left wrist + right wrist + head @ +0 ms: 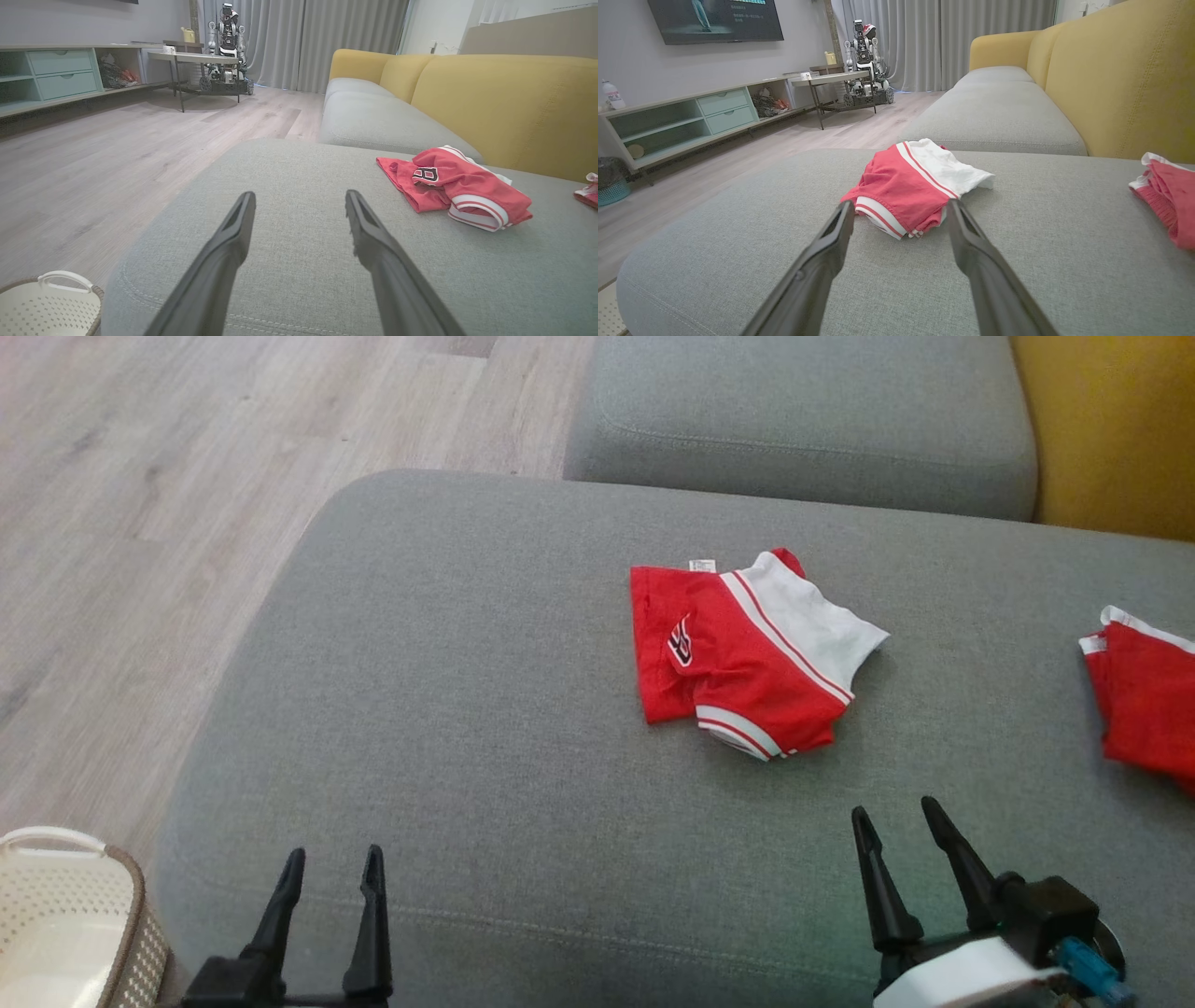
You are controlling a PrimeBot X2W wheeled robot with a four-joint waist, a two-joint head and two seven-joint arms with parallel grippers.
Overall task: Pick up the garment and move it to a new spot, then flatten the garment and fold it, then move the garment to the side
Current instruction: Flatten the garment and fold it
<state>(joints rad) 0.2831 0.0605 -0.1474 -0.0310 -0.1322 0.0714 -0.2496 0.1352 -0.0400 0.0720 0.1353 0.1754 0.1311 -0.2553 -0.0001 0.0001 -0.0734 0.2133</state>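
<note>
I count three grey seat cushions on the sofa: the wide near cushion, a second cushion behind it and a third farther back. All are coarse woven fabric with rounded corners and a stitched seam along the edge. The yellow backrest rises on the right. Pale wood-plank floor runs off to the left. In the right wrist view, one long low cabinet with teal drawers stands under a wall screen. Near the grey curtains one other robot stands beside a low table.

One cream perforated plastic basket with a brown rim sits on the floor at the cushion's near left corner.

There are two red pieces of clothing. The garment, red with a white panel, striped trim and a small badge, lies rumpled on the near cushion, right of centre. A second red piece lies at the right edge, well apart from it.

My left tool and right tool both stand spread wide, gripping nothing. Bare cushion fabric lies between the right tool and the garment ahead of it.
</note>
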